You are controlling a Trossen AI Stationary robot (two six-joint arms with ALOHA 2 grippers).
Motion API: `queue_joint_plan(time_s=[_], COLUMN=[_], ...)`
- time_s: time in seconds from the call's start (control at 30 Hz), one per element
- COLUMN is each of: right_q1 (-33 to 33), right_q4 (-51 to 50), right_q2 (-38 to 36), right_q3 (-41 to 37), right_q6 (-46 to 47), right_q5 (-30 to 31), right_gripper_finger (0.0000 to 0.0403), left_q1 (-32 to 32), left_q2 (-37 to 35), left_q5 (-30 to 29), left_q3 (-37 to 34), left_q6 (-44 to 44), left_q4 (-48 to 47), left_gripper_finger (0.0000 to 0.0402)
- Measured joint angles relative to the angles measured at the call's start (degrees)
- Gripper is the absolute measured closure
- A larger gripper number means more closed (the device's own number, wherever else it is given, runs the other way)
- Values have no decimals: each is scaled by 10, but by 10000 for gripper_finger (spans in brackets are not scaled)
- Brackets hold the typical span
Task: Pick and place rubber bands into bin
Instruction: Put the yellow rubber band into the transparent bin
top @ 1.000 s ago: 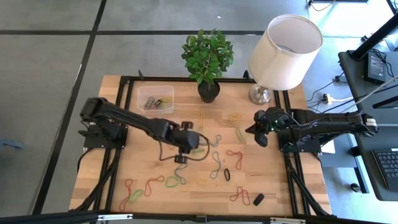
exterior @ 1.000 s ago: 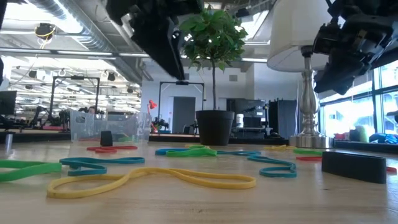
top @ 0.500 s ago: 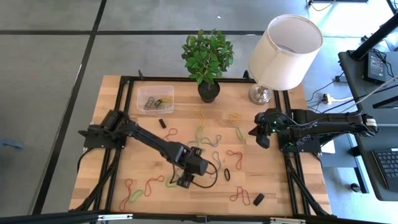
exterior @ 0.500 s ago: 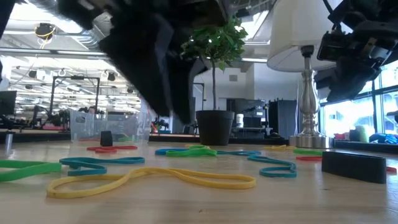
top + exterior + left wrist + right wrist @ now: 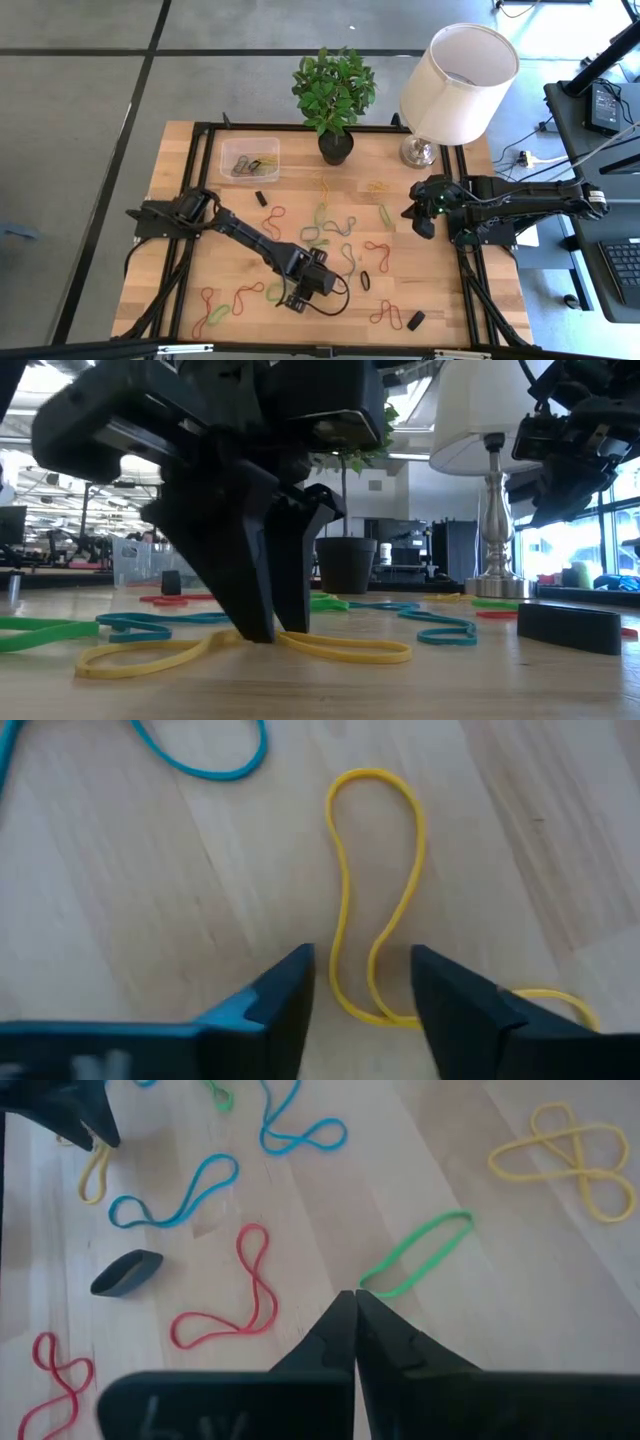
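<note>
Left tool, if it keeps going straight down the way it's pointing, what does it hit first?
Most likely the yellow rubber band: the left tool stands open with its fingers either side of a narrow part of the loop, right at the wooden table.

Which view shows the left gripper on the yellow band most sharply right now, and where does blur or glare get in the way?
Left wrist view: sharpest, yellow band crisp between the open left gripper fingers. Low view: gripper a backlit dark silhouette, room behind soft. High view: evenly lit, bands tiny.
</note>
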Motion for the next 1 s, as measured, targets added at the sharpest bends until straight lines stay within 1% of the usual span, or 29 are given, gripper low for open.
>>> queue_joint_plan(time_s=[0.07, 0.17, 0.2, 0.23, 0.37, 0.5, 0.87, 1.0], right_q1=[0, 0, 0, 0, 0, 0, 0, 0], right_q4=[0, -1, -2, -4, -7, -11, -13, -14], right_q2=[0, 0, 0, 0, 0, 0, 0, 0], right_q3=[0, 0, 0, 0, 0, 0, 0, 0], right_q6=[0, 0, 0, 0, 0, 0, 0, 1], right_q5=[0, 0, 0, 0, 0, 0, 1, 2], right_gripper_finger=[397, 397, 397, 397, 397, 397, 397, 397], left_q1=[0, 1, 2, 2, 7, 15, 77, 109], left_q2=[0, 1, 1, 1, -7, -41, -203, -258], left_q5=[-3, -5, -5, -5, -7, -38, -130, -165], left_q3=[0, 0, 0, 0, -2, -7, -3, -3], left_q6=[-2, -13, -17, -18, -18, 1, 31, 31], left_q4=[-3, -15, -19, -20, -24, -61, -135, -200], left_gripper_finger=[289, 365, 383, 390, 399, 400, 400, 400])
